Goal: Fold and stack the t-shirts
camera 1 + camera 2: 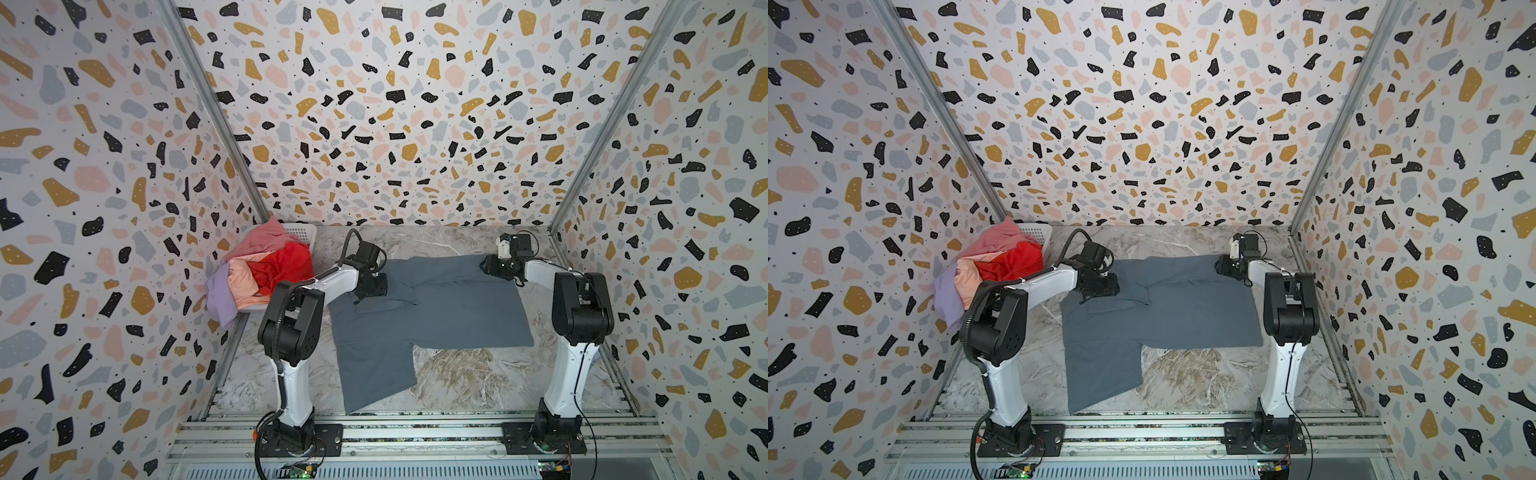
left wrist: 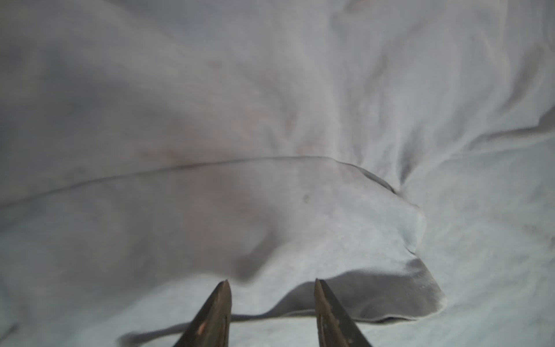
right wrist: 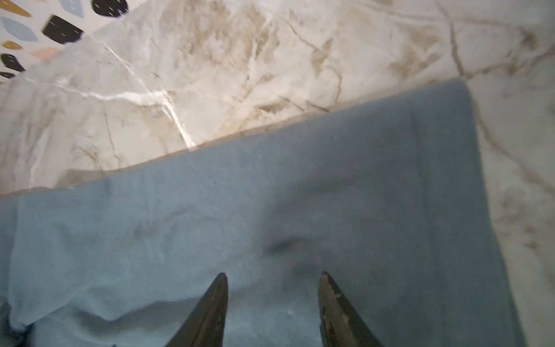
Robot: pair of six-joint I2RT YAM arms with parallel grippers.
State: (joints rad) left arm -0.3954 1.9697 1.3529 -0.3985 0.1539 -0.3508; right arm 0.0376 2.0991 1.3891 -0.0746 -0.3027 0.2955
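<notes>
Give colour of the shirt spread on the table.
Slate grey-blue t-shirt, plain, no pattern; clearest in a top view.

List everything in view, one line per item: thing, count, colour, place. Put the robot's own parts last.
grey-blue t-shirt: one, slate grey-blue, spread on the table between the arms
red t-shirt: one, bright red, in the basket pile
pink t-shirt: one, dusty pink, far side of the pile
peach t-shirt: one, peach, left of the red one
lavender t-shirt: one, lavender, hanging over the basket's near-left side
basket: one, white, perforated, table's far left corner
table: one, marble-patterned
walls: three, terrazzo-patterned, left, back, right
left arm: one, white and black, over the shirt's far left; jaws open
right arm: one, white and black, over the shirt's far right corner; jaws open
</notes>
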